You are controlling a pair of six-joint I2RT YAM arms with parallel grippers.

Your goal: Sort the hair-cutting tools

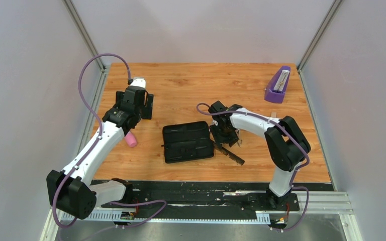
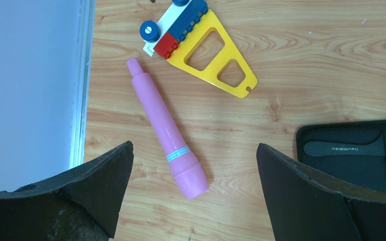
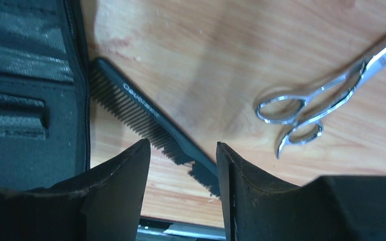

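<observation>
Black comb [image 3: 135,108] runs between the parted fingers of the right hand [image 3: 183,148], silver scissors [image 3: 354,75] nearby. The left hand [image 2: 195,146] hangs wide open over a pink tube [image 2: 163,123].

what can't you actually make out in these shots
Scissors: blade tips cut off by the right wrist view's right edge; tiny and partly under the right gripper from the top.
Comb: near end hidden behind that gripper's fingers.
Pink tube: mostly under the left arm from the top.
Case: cut by the left wrist view's edge, contents unclear.
Second comb, second scissors: not identifiable anywhere.
</observation>
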